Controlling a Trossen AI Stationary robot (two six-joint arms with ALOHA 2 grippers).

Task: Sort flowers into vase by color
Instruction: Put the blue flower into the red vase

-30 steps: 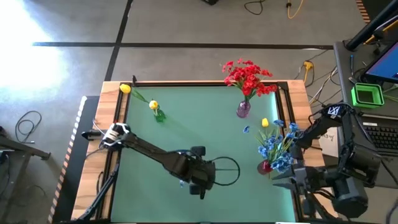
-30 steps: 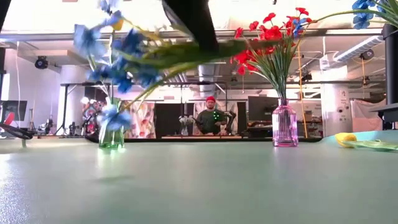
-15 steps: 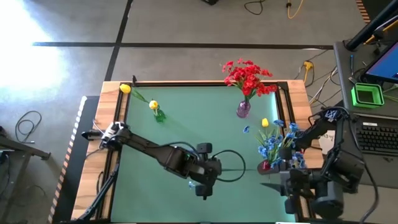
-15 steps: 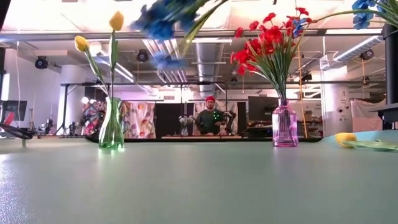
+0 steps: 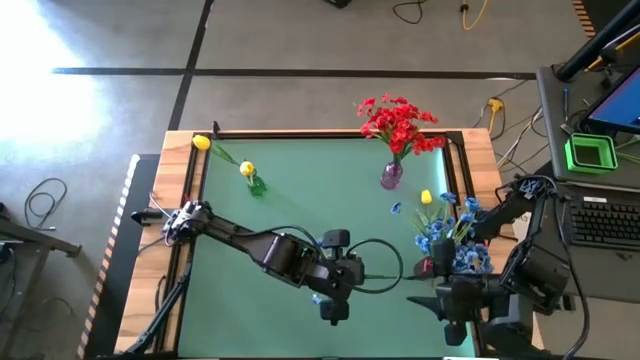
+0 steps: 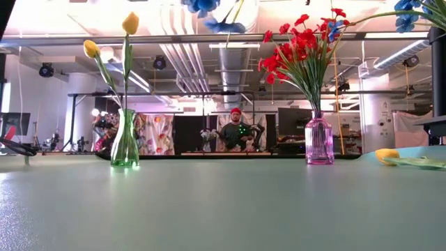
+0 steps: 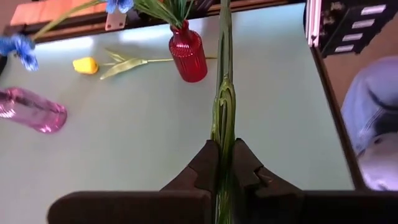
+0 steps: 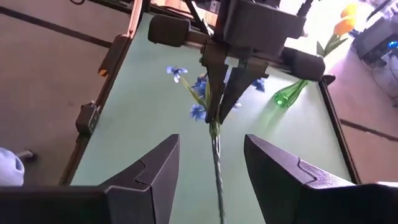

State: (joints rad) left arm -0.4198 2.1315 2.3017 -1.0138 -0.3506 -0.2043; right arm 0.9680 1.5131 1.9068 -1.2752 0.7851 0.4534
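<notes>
My left gripper (image 5: 356, 277) is above the middle of the table's near part, shut on a blue flower's green stem (image 5: 392, 278). The blossoms (image 5: 320, 298) trail behind its wrist and show at the top of the low view (image 6: 229, 26). My right gripper (image 8: 211, 174) is open at the stem's free end. Its fingers stand on either side of the stem (image 8: 217, 180) without touching it. A red vase (image 5: 427, 267) of blue flowers stands at the table's right. A yellow tulip (image 5: 426, 197) lies flat on the table. My left gripper pinches the blue flower's stem (image 7: 223, 127) between its two fingers (image 7: 205, 158), partway along its length. The stem lies along the fingers and runs on past their tips toward the table's right. The flower is lifted clear of the table, about level.
A pink vase (image 5: 391, 177) of red flowers stands far right. A green vase (image 5: 256, 185) with two yellow tulips stands far left. A blue blossom (image 5: 396, 208) on a long stem reaches out from the red vase near the tulip. A person (image 6: 237, 131) shows far behind the table. The middle of the green mat (image 5: 300, 215) is bare.
My left gripper has carried the blue flower up and toward the table's right. In the low view the blossoms rose from across the picture to its top edge. My right gripper has moved toward the table's left, and the stem's free end now lies between its open fingers.
</notes>
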